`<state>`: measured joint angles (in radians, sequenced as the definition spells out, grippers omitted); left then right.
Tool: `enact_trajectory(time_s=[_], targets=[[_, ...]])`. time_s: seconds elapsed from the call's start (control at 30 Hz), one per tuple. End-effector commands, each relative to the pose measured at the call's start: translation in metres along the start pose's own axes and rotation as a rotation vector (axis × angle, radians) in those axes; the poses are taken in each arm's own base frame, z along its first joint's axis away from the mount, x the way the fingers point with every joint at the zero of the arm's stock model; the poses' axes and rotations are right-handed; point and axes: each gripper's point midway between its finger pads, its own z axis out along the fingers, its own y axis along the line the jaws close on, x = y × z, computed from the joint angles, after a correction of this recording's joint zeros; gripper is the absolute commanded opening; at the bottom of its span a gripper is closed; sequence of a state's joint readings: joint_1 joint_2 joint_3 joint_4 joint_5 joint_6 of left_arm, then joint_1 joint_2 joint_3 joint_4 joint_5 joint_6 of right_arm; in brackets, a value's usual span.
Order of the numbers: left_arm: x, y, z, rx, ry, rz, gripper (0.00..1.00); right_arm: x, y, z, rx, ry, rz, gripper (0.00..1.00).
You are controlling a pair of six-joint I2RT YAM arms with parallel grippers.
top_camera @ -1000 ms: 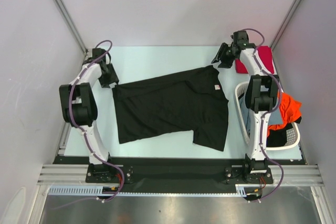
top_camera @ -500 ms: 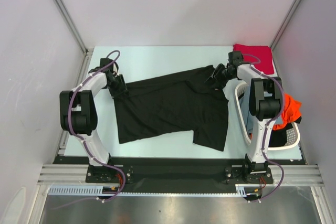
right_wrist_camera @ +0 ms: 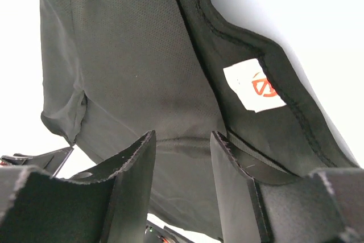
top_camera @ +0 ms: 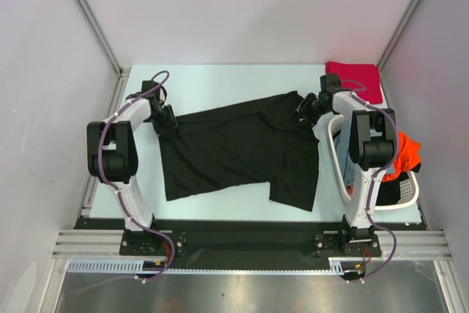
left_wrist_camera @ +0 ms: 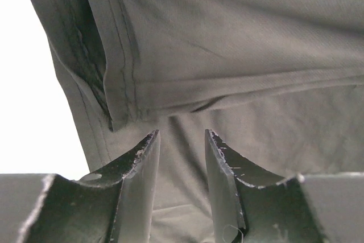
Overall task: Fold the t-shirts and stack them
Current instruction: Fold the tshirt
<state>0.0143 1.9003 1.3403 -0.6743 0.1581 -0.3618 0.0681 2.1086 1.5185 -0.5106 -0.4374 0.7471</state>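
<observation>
lying on the bench (top_camera: 220, 82), the black t-shirt (top_camera: 242, 152) spans between the left end effector (left_wrist_camera: 182, 135) and right end effector (right_wrist_camera: 183, 135); both stand partly open, cloth directly beneath them.

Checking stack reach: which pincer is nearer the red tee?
Right. The right pincer is at the collar of the black tee, a short way left of the red tee; the left pincer is at its opposite edge.

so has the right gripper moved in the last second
Yes. The right gripper came toward the near edge, away from the folded red t-shirt, down to the collar of the large black t-shirt.
</observation>
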Motion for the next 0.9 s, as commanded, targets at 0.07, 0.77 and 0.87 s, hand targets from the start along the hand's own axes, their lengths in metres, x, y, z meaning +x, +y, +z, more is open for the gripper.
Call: enact_trajectory(time_s=[0.07,0.77,0.87], targets=[[-0.02,0.004,-0.005,-0.035,-0.038,0.032,0.41,0.004,0.011,-0.022,-0.015,-0.025,-0.017,0.48],[-0.028,0.004,-0.006,-0.04,-0.043,0.06,0.4,0.016,-0.01,-0.011,0.054,0.015,-0.042,0.42],[-0.031,0.008,-0.01,-0.063,-0.062,0.068,0.43,0.018,-0.018,-0.015,0.071,0.001,-0.061,0.42]])
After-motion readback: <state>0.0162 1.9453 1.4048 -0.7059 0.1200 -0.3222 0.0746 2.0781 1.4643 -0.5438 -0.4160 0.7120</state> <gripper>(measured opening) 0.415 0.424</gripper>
